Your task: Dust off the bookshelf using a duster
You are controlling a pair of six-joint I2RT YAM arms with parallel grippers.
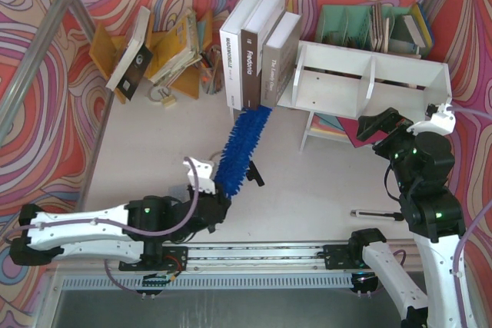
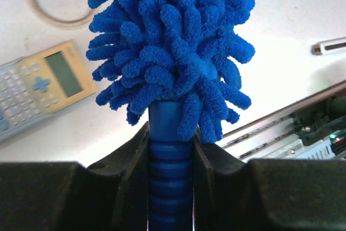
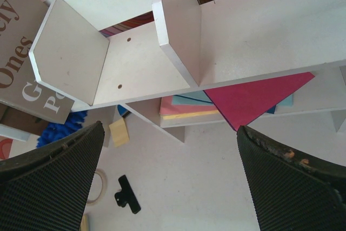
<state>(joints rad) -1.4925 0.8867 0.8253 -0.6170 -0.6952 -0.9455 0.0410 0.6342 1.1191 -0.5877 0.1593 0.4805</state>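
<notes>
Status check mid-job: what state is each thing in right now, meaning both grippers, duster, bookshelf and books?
Left gripper: shut on the duster's handle.
Right gripper: open, empty, facing the bookshelf.
Duster: held by its handle, fluffy head reaching toward the books.
Bookshelf: standing on its legs, both compartments empty.
Books: three standing upright, left of the bookshelf.

Overhead view: the bookshelf (image 1: 369, 86) sat upper right, with a file organiser (image 1: 369, 27) behind it and upright books (image 1: 257, 48) just beside its left end. A book rack (image 1: 157, 48) stood upper left. The duster (image 1: 242, 147) ran from my left gripper (image 1: 221, 203), lower centre, up to the books' foot, with a clip (image 1: 256, 175) just right of it. My right gripper (image 1: 382, 124) hung before the bookshelf's right compartment. A pen (image 1: 374, 213) lay lower right.
</notes>
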